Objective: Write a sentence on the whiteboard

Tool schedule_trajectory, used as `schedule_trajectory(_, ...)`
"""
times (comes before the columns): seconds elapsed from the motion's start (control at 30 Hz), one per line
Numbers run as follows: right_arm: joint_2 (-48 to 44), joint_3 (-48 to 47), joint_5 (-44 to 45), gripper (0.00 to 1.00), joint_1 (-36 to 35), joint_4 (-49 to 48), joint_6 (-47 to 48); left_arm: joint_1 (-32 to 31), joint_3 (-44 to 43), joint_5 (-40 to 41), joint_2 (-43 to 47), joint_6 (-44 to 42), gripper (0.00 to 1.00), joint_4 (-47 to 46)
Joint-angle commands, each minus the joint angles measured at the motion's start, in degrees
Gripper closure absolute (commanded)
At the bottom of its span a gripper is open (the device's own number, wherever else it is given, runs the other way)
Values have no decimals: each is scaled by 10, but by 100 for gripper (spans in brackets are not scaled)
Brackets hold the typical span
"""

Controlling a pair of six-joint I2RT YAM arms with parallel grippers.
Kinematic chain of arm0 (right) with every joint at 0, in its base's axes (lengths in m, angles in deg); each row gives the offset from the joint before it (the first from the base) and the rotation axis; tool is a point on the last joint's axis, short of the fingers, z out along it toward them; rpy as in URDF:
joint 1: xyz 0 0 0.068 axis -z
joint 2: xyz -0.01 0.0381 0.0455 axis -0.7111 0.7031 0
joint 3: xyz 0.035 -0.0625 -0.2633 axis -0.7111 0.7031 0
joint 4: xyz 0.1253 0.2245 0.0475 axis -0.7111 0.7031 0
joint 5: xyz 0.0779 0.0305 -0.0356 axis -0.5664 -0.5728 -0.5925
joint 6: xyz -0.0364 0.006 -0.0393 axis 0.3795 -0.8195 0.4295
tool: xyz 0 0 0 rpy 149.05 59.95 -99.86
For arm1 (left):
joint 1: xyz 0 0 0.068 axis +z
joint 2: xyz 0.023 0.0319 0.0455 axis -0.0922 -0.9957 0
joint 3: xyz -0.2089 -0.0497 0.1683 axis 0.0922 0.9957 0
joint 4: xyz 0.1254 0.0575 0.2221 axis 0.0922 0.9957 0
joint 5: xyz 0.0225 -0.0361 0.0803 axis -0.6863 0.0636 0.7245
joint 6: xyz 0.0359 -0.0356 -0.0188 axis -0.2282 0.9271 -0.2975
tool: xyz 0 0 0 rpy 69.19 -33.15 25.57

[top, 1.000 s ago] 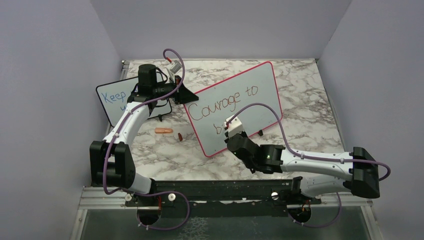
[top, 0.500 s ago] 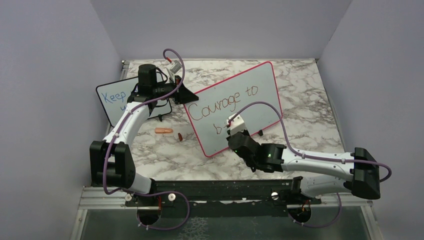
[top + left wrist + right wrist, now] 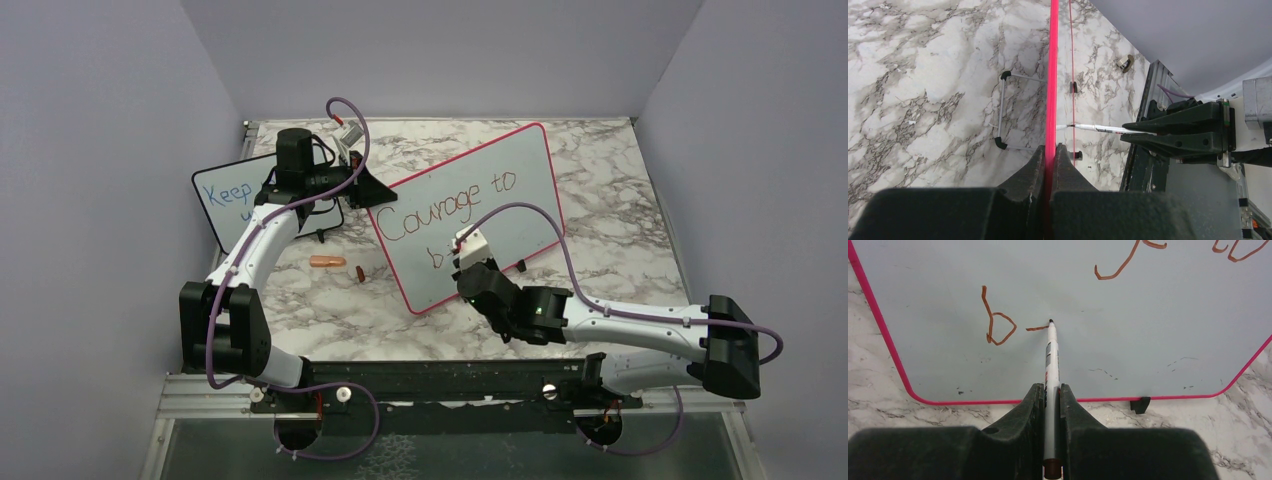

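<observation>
- The marble-patterned table (image 3: 620,200) lies under both pincers and carries everything else.
- The whiteboard (image 3: 525,155), rounded at the corners with a thin red-pink frame, stands propped at a slant on small black feet between the two pincers. Its far-left edge is in the left pincer, and its writing face is turned toward the right pincer.
- A smaller black-framed board (image 3: 225,195) with blue writing, of which "Keep" is readable, stands just to the left of the left pincer, partly hidden behind that arm.
- The left pincer (image 3: 1049,150) is pressed together on the whiteboard's red-pink frame. In its wrist view the frame runs straight away from between the two black fingers.
- The right pincer (image 3: 1050,387) is in front of the lower part of the whiteboard and pinches a marker, which sits in the slot between its fingers.
- The marker (image 3: 1051,360), white-barrelled, points straight out from the right pincer with its dark tip touching the board.
- The sentence (image 3: 445,210), in red-brown handwriting, reads "Courage to" on the upper line. The lower line has only a "b" (image 3: 995,320) and a short dash that ends at the marker tip.
- A small orange cylinder (image 3: 327,262) and a smaller dark piece (image 3: 359,273) lie on the table on the near side of the left pincer, just left of the whiteboard's lower edge.
</observation>
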Motion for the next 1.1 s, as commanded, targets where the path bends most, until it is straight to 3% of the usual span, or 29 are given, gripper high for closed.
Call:
schedule_trajectory(0.0,7,-15,0,99,4,-34,17,-6,16,58,-15,-38,100,40)
schedule_trajectory(0.67,4,-12,-40,99,4,-67,39,-5,16,58,-14,-38,100,40)
schedule_trajectory(1.07,18,-17,-76,99,4,-36,32,-6,15,58,-15,-37,100,40)
